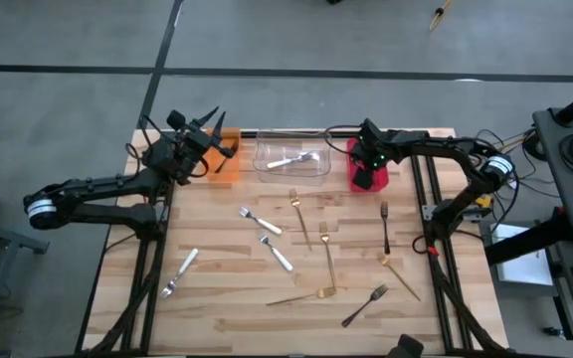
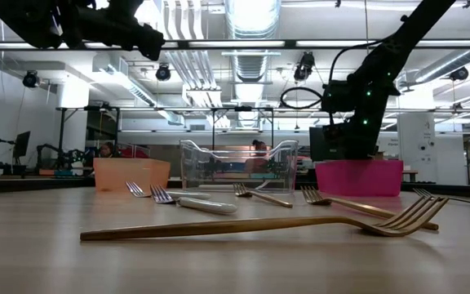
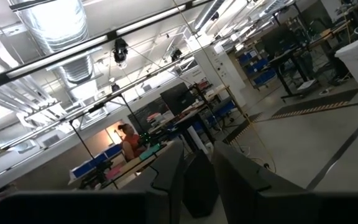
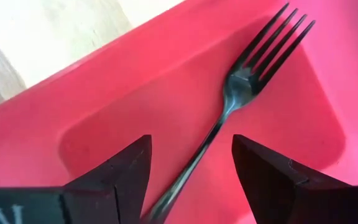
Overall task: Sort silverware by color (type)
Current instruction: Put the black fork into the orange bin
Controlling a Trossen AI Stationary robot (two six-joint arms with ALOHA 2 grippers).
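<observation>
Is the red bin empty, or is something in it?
Not empty: a dark fork lies flat on the red bin's floor, under the open right gripper.

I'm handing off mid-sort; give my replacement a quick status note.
Right gripper: open over the red bin, a black fork lying inside.
Left gripper: raised by the orange bin; nothing seen in it.
Done: one silver fork in the clear bin.
Left: about ten silver, gold and black pieces still scattered on the table.

Far edge blocked: orange bin (image 1: 226, 151), clear bin (image 1: 292, 159), red bin (image 1: 368, 165), w/ right gripper (image 1: 370, 169) over red. Mid-table scattered w/ silverware (image 1: 326, 254); near-left corner is free room.
</observation>
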